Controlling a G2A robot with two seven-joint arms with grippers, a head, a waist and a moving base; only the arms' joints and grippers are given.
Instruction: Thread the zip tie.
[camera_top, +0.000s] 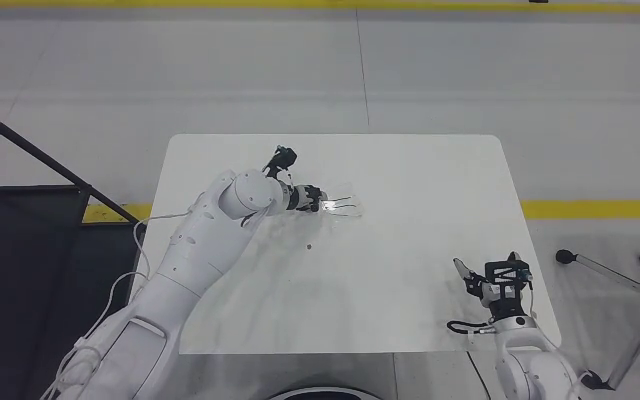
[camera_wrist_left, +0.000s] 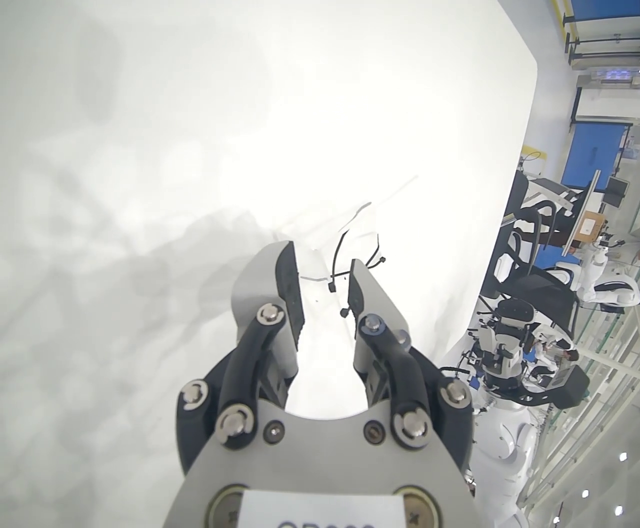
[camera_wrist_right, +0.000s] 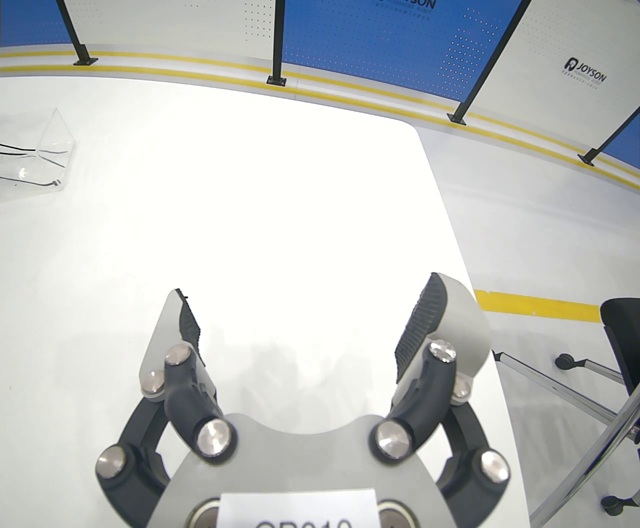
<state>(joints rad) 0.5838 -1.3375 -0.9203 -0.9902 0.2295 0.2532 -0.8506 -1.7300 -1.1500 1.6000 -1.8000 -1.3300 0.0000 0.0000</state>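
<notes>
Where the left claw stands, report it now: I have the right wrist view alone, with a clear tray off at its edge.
Observer: The left claw is right at that clear tray, near the middle of the table.
Operator: Give me its jaws.
Observer: Open. The left wrist view shows a plain gap between the fingers.
Operator: State what lies in front of it.
Observer: Several black zip ties lie just past the fingertips; none is clamped.
</notes>
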